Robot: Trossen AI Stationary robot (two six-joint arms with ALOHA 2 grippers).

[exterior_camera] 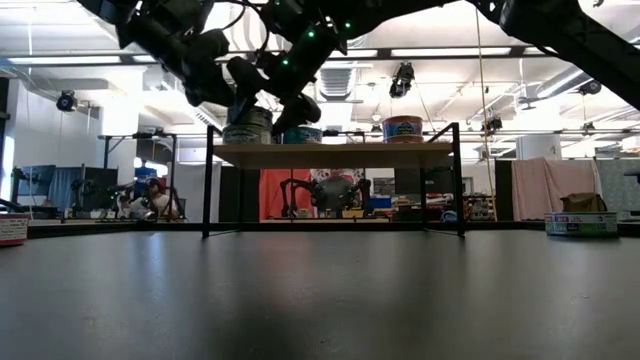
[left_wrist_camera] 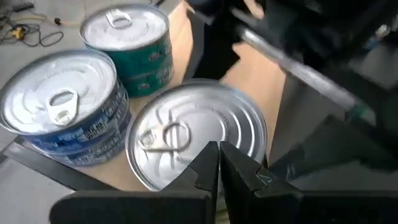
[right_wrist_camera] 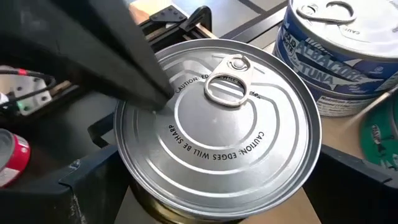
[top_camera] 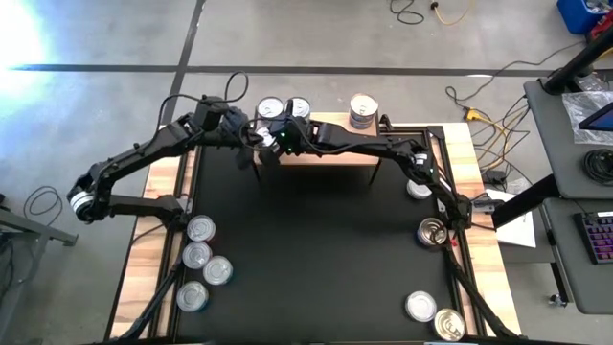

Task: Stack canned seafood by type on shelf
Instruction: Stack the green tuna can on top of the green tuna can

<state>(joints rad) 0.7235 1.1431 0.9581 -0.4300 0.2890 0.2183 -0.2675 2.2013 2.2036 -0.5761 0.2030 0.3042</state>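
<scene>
The shelf (top_camera: 330, 153) stands at the table's far edge, its wood top on black legs. On its left part stand a blue-labelled stack of canned seafood (left_wrist_camera: 59, 106) and a green-labelled stack (left_wrist_camera: 127, 43); another stack (top_camera: 362, 110) stands to the right. A silver-topped tin with a gold side (right_wrist_camera: 217, 124) sits in front of the blue stack. My right gripper (right_wrist_camera: 217, 186) is open, one finger on either side of this tin. My left gripper (left_wrist_camera: 219, 163) is shut, its tips over the tin's lid. My left gripper's shut fingertips (right_wrist_camera: 155, 87) slant down from the table's left onto the lid of the silver-topped tin, near its rim (right_wrist_camera: 168, 102). I cannot tell whether they touch the lid or hang just above it.
Several loose tins (top_camera: 201, 259) lie on the black mat at the near left. More tins lie along the right side (top_camera: 433, 232) and at the near right corner (top_camera: 421, 307). Both arms crowd the shelf's left end.
</scene>
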